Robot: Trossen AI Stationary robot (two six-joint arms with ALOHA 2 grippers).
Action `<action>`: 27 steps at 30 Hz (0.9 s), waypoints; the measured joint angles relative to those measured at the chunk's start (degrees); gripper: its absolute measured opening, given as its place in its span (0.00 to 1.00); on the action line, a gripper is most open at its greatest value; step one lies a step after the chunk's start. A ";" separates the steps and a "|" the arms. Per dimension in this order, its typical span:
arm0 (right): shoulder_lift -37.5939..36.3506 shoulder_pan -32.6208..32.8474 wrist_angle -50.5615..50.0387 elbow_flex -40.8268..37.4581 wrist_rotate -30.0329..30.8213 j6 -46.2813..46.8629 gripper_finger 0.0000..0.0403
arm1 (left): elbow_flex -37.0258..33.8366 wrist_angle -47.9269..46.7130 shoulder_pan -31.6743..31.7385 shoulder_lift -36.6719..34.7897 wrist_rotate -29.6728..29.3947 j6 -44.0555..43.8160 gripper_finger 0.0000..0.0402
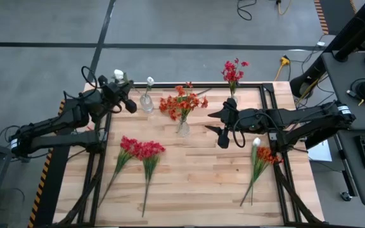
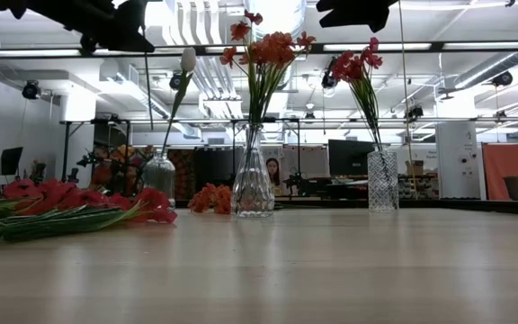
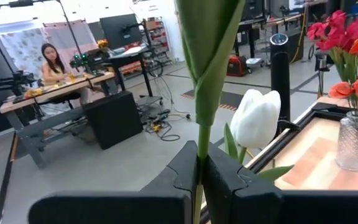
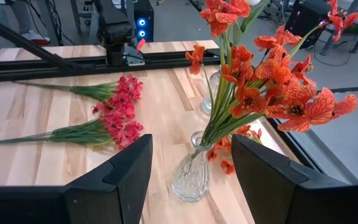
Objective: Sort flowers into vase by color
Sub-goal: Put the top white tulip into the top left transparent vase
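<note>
Left wrist view is showing what the high view can't: the left gripper [image 3: 199,180] is clamping a green stem [image 3: 202,134] of a white flower [image 1: 118,75] over the table's far-left edge, beside the white-bloom vase [image 1: 146,101]. Two red sprays [image 1: 141,150] are lying front-left, the orange vase [image 1: 182,126] is standing mid-table and the red vase [image 2: 382,180] behind it. Right gripper [image 1: 221,124] is reaching in level just right of the orange vase, fingers apart, holding nothing, with an orange-and-white spray [image 1: 262,155] lying on the table [image 1: 195,183] to its right.

three vases [image 1: 182,126] crowd the table's [image 1: 195,183] far edge; red sprays [image 1: 141,152] lie front left, a bunch [image 1: 262,158] front right; middle front bare.
</note>
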 joint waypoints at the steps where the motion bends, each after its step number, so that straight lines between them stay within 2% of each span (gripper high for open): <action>1: 0.00 0.00 0.00 0.00 0.00 0.00 0.53 | 0.00 0.24 0.52 0.15 0.90 0.01 0.00; 13: 0.00 0.00 0.00 -0.02 0.00 0.04 0.53 | 0.00 2.59 6.14 4.13 7.21 -1.63 0.00; 27: 0.00 0.00 0.00 -0.02 0.02 0.57 0.53 | 0.00 2.53 7.94 6.61 8.65 -4.83 0.00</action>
